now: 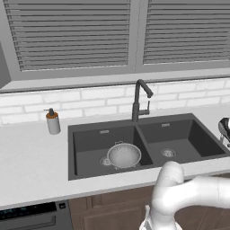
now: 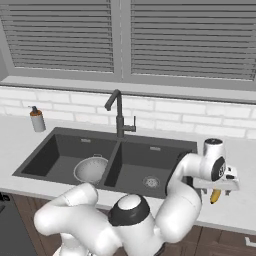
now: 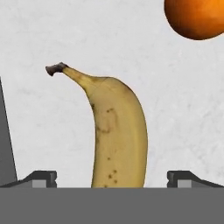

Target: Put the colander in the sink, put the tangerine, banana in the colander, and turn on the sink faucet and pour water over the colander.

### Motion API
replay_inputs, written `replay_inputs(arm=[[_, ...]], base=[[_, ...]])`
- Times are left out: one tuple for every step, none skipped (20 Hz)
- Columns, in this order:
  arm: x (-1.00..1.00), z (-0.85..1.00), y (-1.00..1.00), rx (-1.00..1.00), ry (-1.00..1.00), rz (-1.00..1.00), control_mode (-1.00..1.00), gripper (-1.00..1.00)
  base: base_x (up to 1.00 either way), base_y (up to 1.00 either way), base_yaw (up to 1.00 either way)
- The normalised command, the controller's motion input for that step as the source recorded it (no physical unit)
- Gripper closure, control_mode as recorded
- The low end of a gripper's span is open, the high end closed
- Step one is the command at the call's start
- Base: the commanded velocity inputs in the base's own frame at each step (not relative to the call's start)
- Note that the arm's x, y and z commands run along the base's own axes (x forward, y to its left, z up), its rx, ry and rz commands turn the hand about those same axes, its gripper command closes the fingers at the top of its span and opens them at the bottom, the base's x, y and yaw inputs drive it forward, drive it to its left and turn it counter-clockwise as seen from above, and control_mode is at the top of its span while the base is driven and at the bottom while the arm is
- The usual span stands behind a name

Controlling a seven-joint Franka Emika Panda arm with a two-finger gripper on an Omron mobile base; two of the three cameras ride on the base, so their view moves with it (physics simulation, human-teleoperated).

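On the counter (image 2: 240, 210) to the right of the sink (image 2: 65, 137), the gripper (image 3: 112, 177) is held directly above the banana (image 3: 116, 135), its jaws spread wide and nothing grasped; one dark fingertip is seen on either side of the fruit's lower body. The tangerine (image 3: 197, 17) lies apart from the banana, beyond its far end (toward the upper right of the hand view). The colander (image 1: 124, 155) is already seated in the sink's left basin, against the divider and below the sink faucet (image 1: 139, 99). The step in hand is judged to be the pick-up of the banana. A straight descent is called for next, then a closing across the fruit's width. Open counter is seen on both sides of the banana, so the fingers are unobstructed; a dark edge at the hand view's left border cannot be identified. For the carry, the sink's near rim must be cleared.
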Motion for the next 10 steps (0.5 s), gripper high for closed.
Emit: replay_inputs(arm=[[0.23,-0.21,-0.07,0.08,0.14,0.0,-1.0,-1.0],[0.22,-0.19,-0.07,0.08,0.14,0.0,-1.0,-1.0],[0.2,-0.16,-0.08,0.09,0.15,0.0,-1.0,-1.0],[0.2,-0.15,-0.07,0.1,0.14,0.0,-1.0,-1.0],[0.17,-0.12,-0.08,0.1,0.15,0.0,-1.0,-1.0],[0.13,-0.14,-0.08,0.11,0.16,0.0,-1.0,-1.0],[0.07,-0.15,-0.07,0.12,0.17,0.0,-1.0,-1.0],[0.0,-0.21,-0.03,0.13,0.19,0.0,-1.0,1.0],[0.0,-0.23,-0.02,0.13,0.21,0.0,-1.0,1.0],[0.0,-0.27,-0.02,0.17,0.26,0.0,-1.0,1.0]], base=[[0.0,0.0,0.0],[0.0,0.0,0.0],[0.0,0.0,0.0],[0.0,0.0,0.0],[0.0,0.0,0.0],[0.0,0.0,0.0],[0.0,0.0,0.0],[0.0,0.0,0.0],[0.0,0.0,0.0],[0.0,0.0,0.0]])
